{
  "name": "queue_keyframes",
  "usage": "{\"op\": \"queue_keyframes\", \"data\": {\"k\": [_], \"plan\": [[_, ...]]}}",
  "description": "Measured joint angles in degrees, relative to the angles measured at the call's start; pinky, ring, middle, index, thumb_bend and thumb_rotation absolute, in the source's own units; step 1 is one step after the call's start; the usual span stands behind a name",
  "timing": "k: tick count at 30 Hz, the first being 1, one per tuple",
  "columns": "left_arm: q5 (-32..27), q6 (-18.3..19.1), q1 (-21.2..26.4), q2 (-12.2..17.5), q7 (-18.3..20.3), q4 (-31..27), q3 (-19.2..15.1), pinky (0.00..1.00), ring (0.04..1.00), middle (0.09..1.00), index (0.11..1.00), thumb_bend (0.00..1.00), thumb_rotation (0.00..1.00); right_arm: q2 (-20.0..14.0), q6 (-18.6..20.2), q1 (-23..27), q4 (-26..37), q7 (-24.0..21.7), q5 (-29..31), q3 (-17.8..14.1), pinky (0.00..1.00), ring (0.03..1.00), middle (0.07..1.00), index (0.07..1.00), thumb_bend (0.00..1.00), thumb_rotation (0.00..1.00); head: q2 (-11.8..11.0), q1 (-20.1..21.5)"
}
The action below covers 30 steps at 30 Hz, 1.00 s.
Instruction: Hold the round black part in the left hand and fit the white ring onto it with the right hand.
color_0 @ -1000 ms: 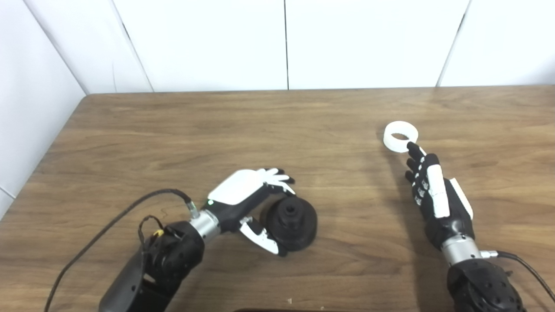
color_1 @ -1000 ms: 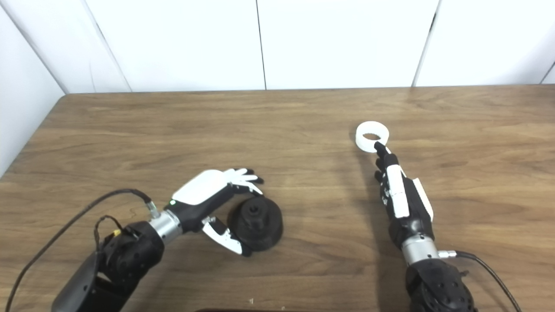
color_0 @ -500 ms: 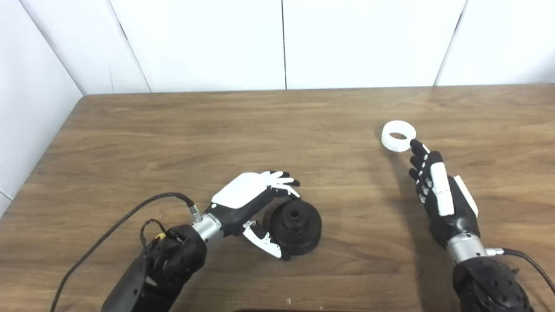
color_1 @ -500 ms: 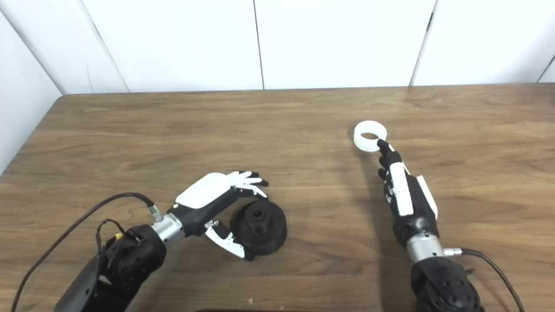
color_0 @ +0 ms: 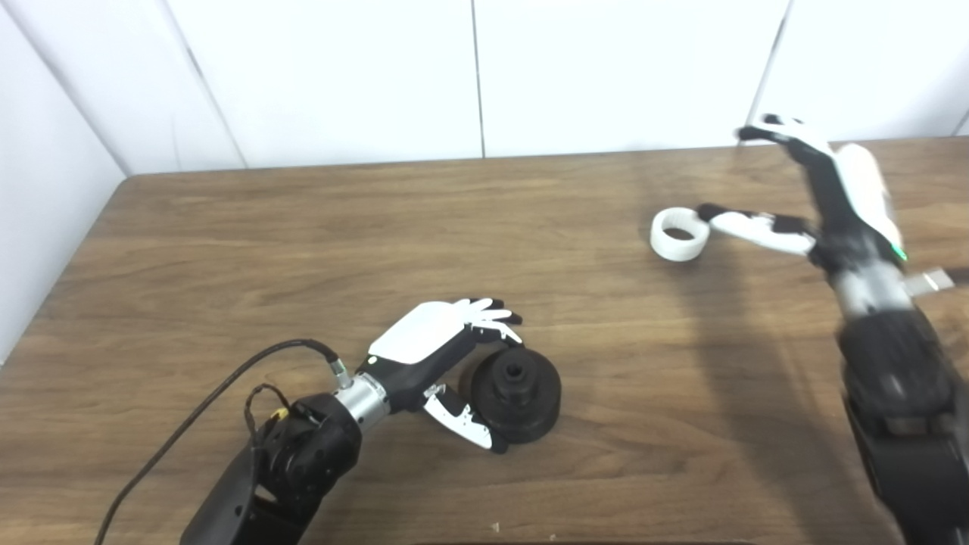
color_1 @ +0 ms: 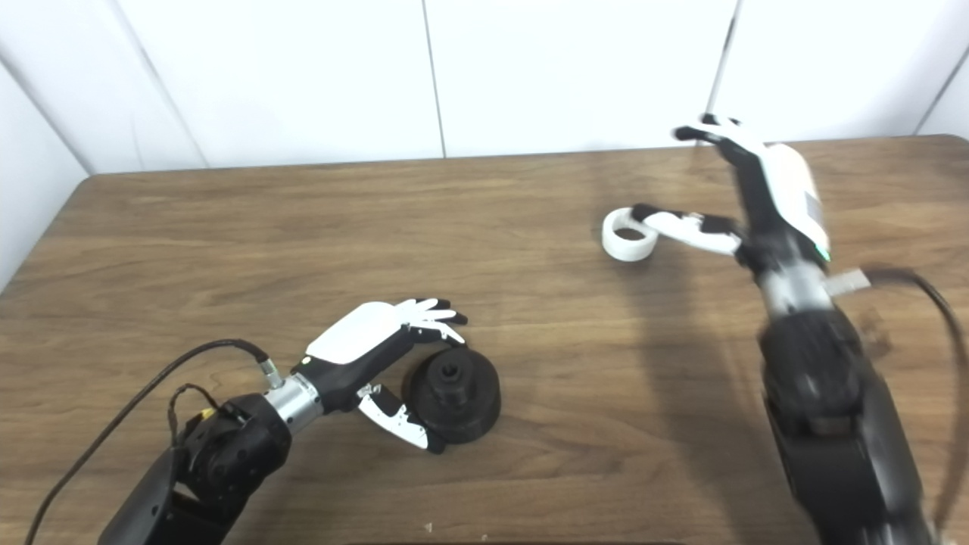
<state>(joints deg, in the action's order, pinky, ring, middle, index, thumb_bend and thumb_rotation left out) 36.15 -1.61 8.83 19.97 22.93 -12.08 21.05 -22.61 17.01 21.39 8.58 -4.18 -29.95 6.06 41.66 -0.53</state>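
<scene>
The round black part (color_0: 516, 391) sits on the wooden table near the front centre, with a hole in its raised hub. My left hand (color_0: 447, 352) cups it from the left, fingers spread over its far rim and thumb at its near rim, closed on it. The white ring (color_0: 679, 234) lies flat on the table at the right. My right hand (color_0: 802, 197) is raised beside it, partly open, with the thumb reaching to the ring's right edge and the fingers arched high above it.
White wall panels stand close behind the table's far edge (color_0: 484, 159). A black cable (color_0: 212, 386) runs from my left wrist across the table's front left. The right forearm (color_0: 893, 378) crosses the table's right side.
My right hand has swung up and to the right, turned over, and partly closed with its thumb at the ring. The camera shifted slightly. The left hand and black part hold still.
</scene>
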Motion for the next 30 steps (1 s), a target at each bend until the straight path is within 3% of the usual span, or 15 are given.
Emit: {"op": "queue_keyframes", "data": {"k": [3, 16, 30], "plan": [[-0.14, -0.5, 0.04, -0.02, -0.03, 0.25, -0.16, 0.97, 0.968, 0.903, 0.609, 0.82, 0.32, -0.18, -0.46, 3.04, -4.47, -0.75, -0.69, 1.47, 1.0, 1.0, 0.92, 0.713, 0.92, 0.29, -0.18, 0.26], [-0.29, -1.55, 0.06, -0.08, -0.04, 0.91, -0.68, 0.97, 0.973, 0.905, 0.61, 0.82, 0.3, -1.31, 0.12, 7.47, -19.06, -4.02, -6.4, 7.18, 1.0, 1.0, 0.971, 0.725, 0.99, 0.34, -0.62, 0.79], [-0.25, -1.8, 0.27, -0.28, -0.32, 1.55, -0.95, 0.97, 0.972, 0.905, 0.608, 0.81, 0.31, -2.86, 0.17, 8.87, -21.45, -7.52, -7.79, 9.0, 1.0, 1.0, 0.966, 0.71, 1.0, 0.38, -0.88, 0.62]]}}
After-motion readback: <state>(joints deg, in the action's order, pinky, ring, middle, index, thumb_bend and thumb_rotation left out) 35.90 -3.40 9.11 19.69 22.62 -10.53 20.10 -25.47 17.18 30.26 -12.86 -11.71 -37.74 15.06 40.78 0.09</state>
